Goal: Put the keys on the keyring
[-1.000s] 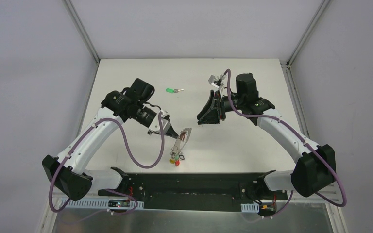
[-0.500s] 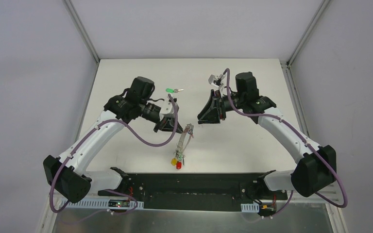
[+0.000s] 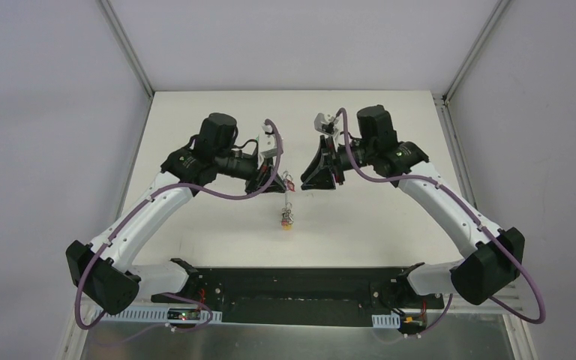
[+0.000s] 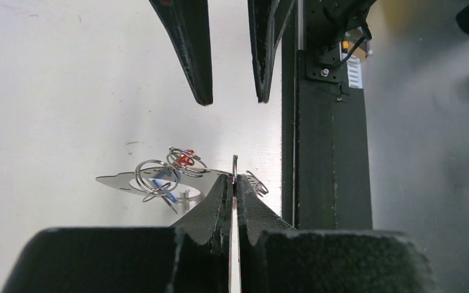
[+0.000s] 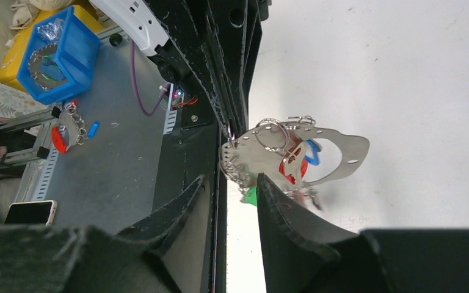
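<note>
Left gripper (image 4: 232, 183): fingers together, clamped on the keyring (image 4: 234, 162) wire at their very tips.
Keyring: hangs in the air from that grip, between the two grippers; its long axis looks to run downward.
Keys (image 3: 288, 220): bunched at the ring's low end, with red and blue tags showing in the right wrist view.
Right gripper (image 5: 232, 178): fingers apart, nothing between them.
Relation: ring lies straight ahead of the right fingers, near but not touching. Their gap lines up with the clamped wire.
Nearer gripper: left one holds, right one is free.
Green tag (image 5: 251, 195): seen just past the right fingers; cannot tell if it is on the ring.
Next move, judged: right gripper closes in on the ring.
</note>
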### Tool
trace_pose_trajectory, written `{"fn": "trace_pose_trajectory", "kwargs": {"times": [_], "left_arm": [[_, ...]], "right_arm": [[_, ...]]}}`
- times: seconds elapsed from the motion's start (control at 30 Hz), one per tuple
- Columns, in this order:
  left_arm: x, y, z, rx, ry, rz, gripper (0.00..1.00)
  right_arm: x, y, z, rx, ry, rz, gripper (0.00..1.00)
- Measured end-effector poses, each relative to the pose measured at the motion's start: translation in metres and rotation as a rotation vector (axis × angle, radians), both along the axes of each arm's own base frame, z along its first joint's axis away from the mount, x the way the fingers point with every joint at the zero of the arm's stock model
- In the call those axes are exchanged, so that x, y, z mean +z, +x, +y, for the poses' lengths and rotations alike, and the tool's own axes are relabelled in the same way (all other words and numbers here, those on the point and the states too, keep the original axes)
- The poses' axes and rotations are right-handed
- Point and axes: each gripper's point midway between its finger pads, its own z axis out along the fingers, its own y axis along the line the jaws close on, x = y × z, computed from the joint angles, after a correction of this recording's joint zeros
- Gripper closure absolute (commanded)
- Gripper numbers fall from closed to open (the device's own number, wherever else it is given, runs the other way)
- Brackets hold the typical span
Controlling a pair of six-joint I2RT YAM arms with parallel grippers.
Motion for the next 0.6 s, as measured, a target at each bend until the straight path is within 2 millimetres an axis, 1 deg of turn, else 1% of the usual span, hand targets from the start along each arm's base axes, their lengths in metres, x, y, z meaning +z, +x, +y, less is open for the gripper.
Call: {"fn": "trace_pose_trajectory", "kwargs": {"times": [0.23,0.4,0.6], "left_arm": [[0.002,0.001,-0.005,0.053,-0.008,0.078,1.00],[-0.002,0.002,-0.008,0.063,-0.001,0.125,1.00],[-0.006,0.002,-0.010,0.063,0.007,0.136,1.00]], "right_arm": [[-0.013,-0.002,0.008,0.006,-0.041,-0.005,0.65],[-0.023,-0.003,0.014,0.012,-0.072,0.004,0.66],[-0.022,0.000,0.021,0.020,-0.081,-0.009,0.69]]}}
